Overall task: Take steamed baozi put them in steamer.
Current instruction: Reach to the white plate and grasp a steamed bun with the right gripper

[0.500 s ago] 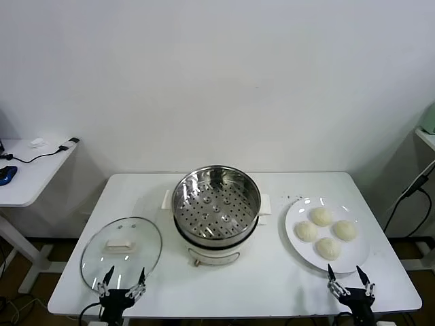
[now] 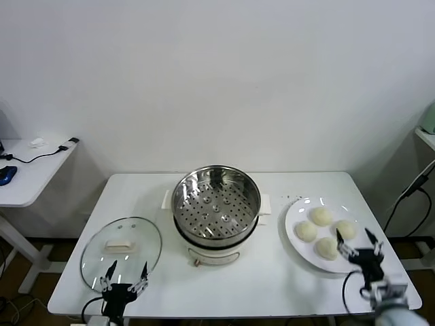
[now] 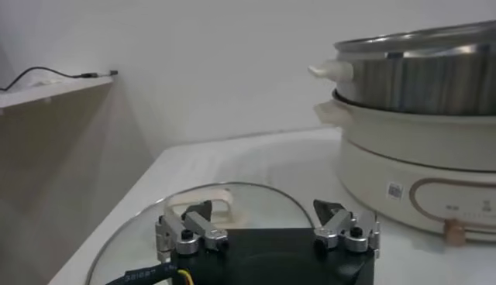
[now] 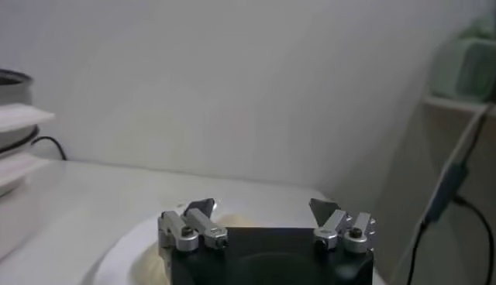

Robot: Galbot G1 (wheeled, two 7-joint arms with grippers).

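We are watching the right gripper [image 2: 356, 244] rising from the table's [image 2: 272, 285] near edge and moving in over the white plate [image 2: 299, 212], its jaws spread wide and now hanging at the plate's near right rim, just beside 2 of the 4 steamed baozi [image 2: 325, 247]. We are also seeing the left gripper [image 2: 125, 277] creeping a touch toward the glass lid's [image 2: 122, 234] near rim.

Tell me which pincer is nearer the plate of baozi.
Right. The right pincer hovers open over the plate edge beside the baozi; the left pincer sits across the table by the glass lid.
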